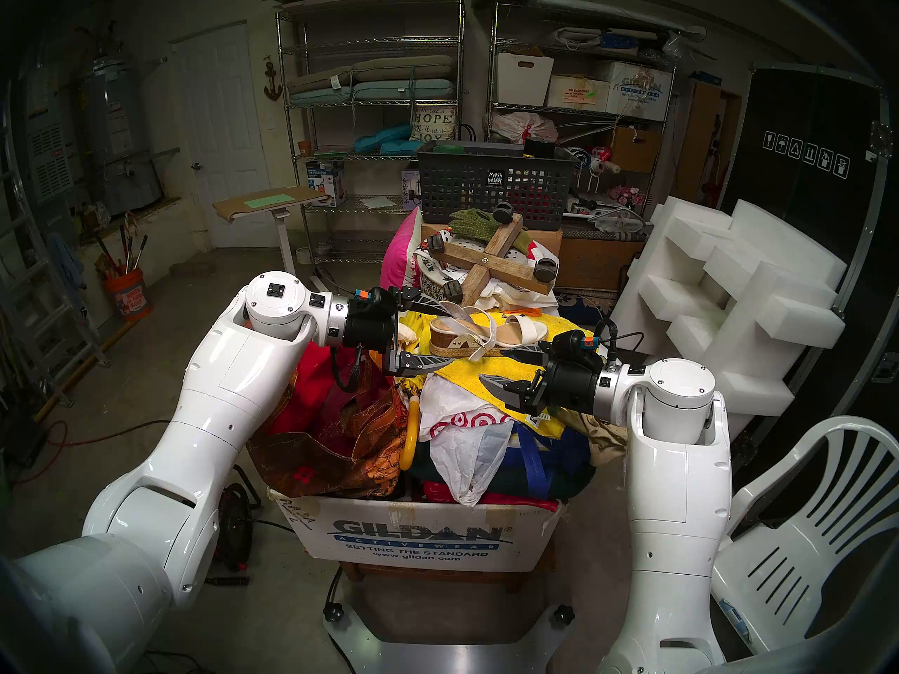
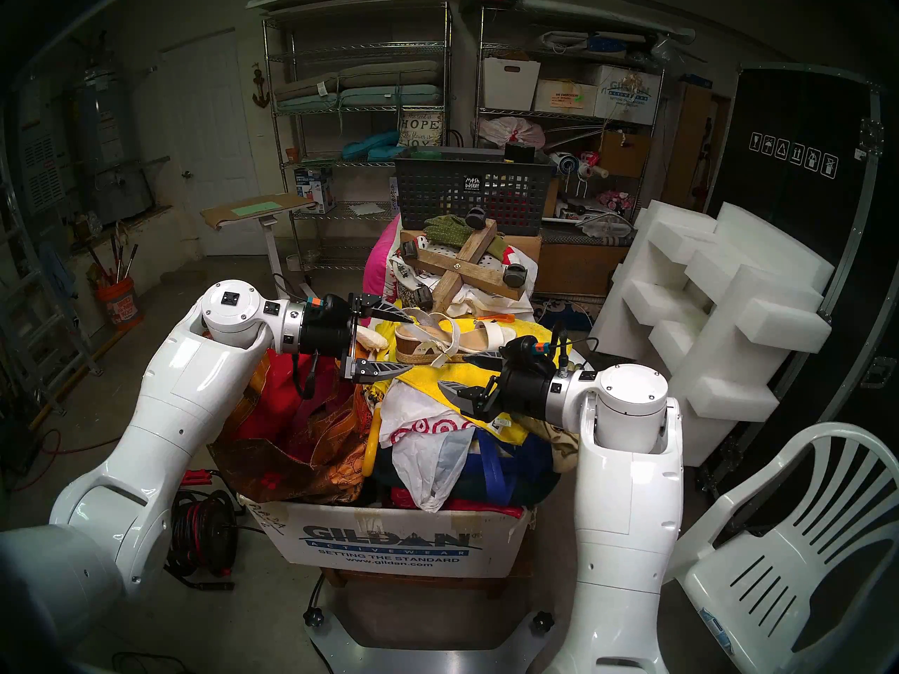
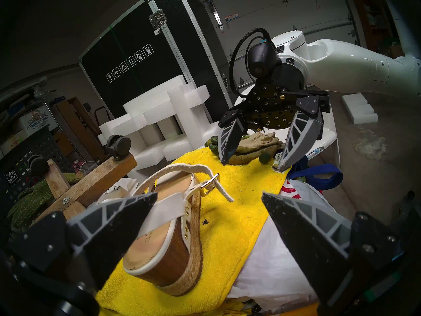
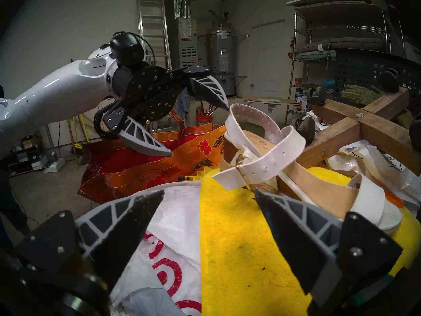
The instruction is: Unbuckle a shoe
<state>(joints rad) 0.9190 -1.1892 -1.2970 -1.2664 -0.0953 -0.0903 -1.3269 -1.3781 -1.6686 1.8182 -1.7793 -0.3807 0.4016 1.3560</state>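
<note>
Nearest me, a Gildan carton (image 1: 404, 537) brims with bags, and a yellow towel (image 1: 515, 366) drapes its heap; on that towel, at the middle of the pile, lies the sandal (image 1: 479, 335), heel toward nine o'clock and toe band toward three; the right gripper (image 1: 506, 366) hangs at the sandal's four o'clock with jaws spread and nothing between them, its tips just short of the jute sole; the left gripper (image 1: 435, 335) comes in level from nine o'clock, jaws spread as wide, one finger above the heel loop and one below by the towel's edge, so the heel sits roughly between them, though I cannot tell whether either finger touches it; the ankle strap (image 4: 266, 158) is threaded through the small brass buckle (image 3: 210, 185), its free tail poking out toward the near side, so I judge the undoing not yet begun and both arms merely lining up; the next move, I think, wants one gripper to steady the heel while the other pinches that loose tail and draws it back to lift the prong from its hole, which is fiddly for such broad fingers; beyond, at twelve o'clock, a wooden caster cross (image 1: 491, 259) lies tilted on the clutter, with a dark mesh basket (image 1: 491, 186) behind.
</note>
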